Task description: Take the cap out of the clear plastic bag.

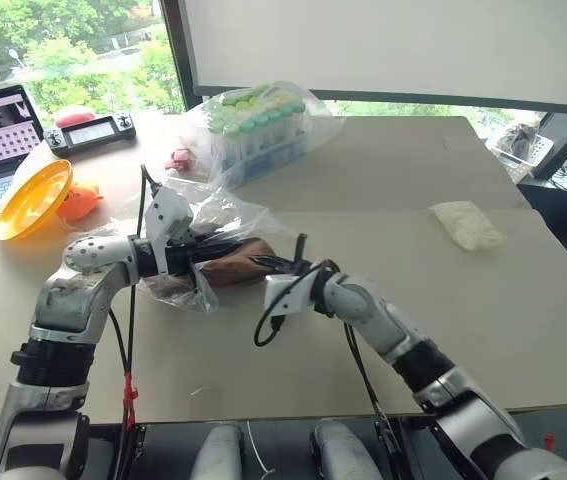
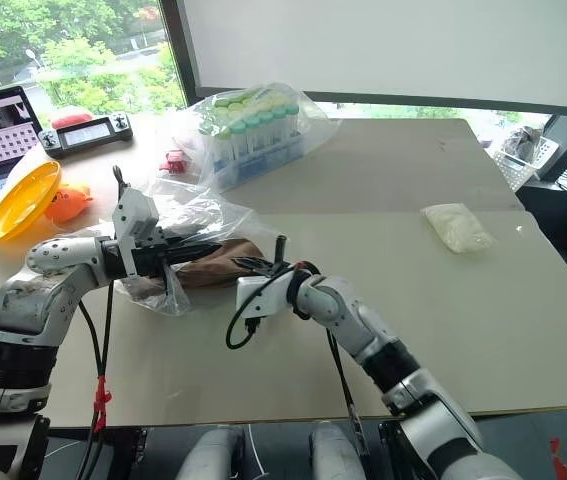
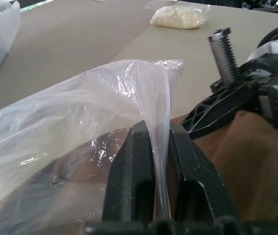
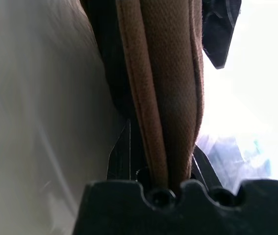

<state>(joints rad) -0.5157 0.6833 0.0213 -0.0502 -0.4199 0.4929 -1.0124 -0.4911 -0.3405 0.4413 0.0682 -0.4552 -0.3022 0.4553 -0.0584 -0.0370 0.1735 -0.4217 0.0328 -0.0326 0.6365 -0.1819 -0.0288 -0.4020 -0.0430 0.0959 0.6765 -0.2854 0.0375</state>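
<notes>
The cap lies half inside the clear plastic bag, above the surface, its brown edge sticking out. The right gripper has its jaws closed on that edge; the left gripper pinches a fold of the bag. The pulling-out step is in hand. Next, I think, the right arm must draw the cap away while the left holds the bag back.
</notes>
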